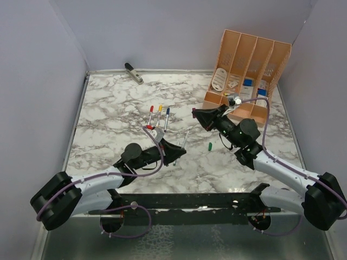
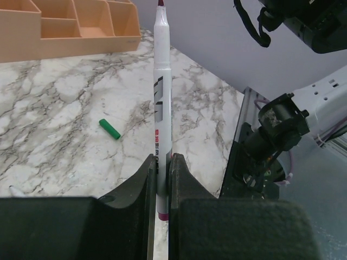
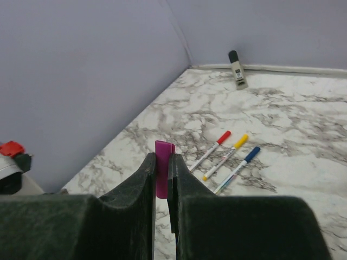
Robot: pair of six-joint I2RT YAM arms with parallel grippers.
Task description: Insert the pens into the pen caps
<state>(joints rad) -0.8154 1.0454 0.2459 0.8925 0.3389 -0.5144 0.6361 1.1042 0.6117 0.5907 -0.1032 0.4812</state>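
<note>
My left gripper (image 1: pixel 179 151) (image 2: pixel 162 162) is shut on a white pen (image 2: pixel 162 92) with a magenta tip and end, held above the table; the pen also shows in the top view (image 1: pixel 185 141). My right gripper (image 1: pixel 196 114) (image 3: pixel 161 161) is shut on the magenta cap (image 3: pixel 164 148), which sticks out past the fingertips. The two grippers are apart, the right one farther back. Three capped pens, red (image 3: pixel 212 150), yellow (image 3: pixel 226 156) and blue (image 3: pixel 239 168), lie side by side on the marble (image 1: pixel 159 115). A green cap (image 1: pixel 210 145) (image 2: pixel 109 129) lies loose on the table.
An orange desk organiser (image 1: pixel 246 70) (image 2: pixel 70 27) stands at the back right. A grey stapler-like tool (image 1: pixel 134 72) (image 3: pixel 237 69) lies by the back wall. Purple walls close in the left, back and right sides.
</note>
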